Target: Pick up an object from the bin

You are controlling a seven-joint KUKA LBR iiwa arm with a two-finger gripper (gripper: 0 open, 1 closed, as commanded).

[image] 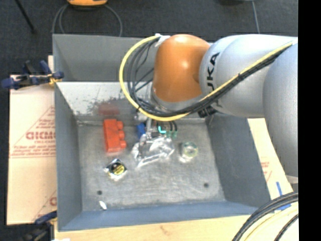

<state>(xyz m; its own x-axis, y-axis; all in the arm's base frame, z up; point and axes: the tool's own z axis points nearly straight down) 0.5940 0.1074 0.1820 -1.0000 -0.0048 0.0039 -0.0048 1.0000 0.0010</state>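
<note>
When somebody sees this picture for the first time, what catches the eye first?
First the arm with its orange cover, stretched in from the right over the middle of the bin. Under it the gripper hangs over a crumpled clear wrapper. Then the red block, left of the wrapper, stands out on the grey floor.

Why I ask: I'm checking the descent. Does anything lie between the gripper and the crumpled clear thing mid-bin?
Nothing visible does. The gripper is just above the crumpled clear thing; the red block lies apart, beside it.
</note>
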